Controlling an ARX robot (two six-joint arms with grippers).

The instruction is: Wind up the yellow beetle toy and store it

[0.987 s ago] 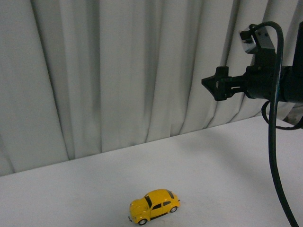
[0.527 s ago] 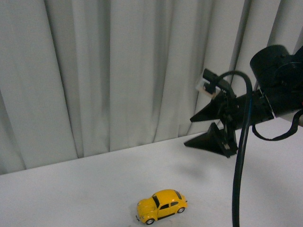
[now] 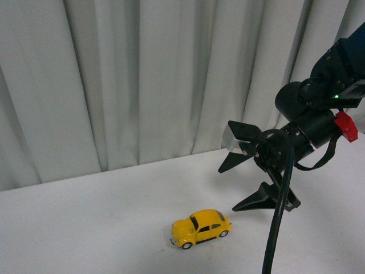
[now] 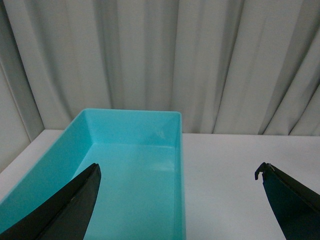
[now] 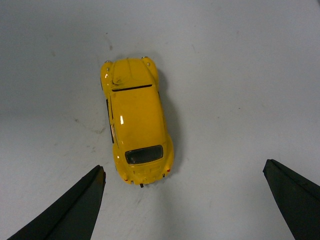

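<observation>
Hovering just beside the yellow beetle toy (image 3: 201, 227) on the white table (image 3: 85, 228), the right gripper (image 3: 228, 190) is holding its jaws wide, gripping nothing; it appears to be approaching for the grasp; next it is needing to straddle the car's flanks; the left gripper (image 4: 177, 170), likewise open and empty, is facing the turquoise bin (image 4: 130, 111).

I see a pale grey-white curtain (image 3: 142, 80) hanging in deep vertical folds across the whole back, from nine o'clock round to three. Beneath it a matte white table (image 3: 85, 228) fills six o'clock. The light is soft and even.
</observation>
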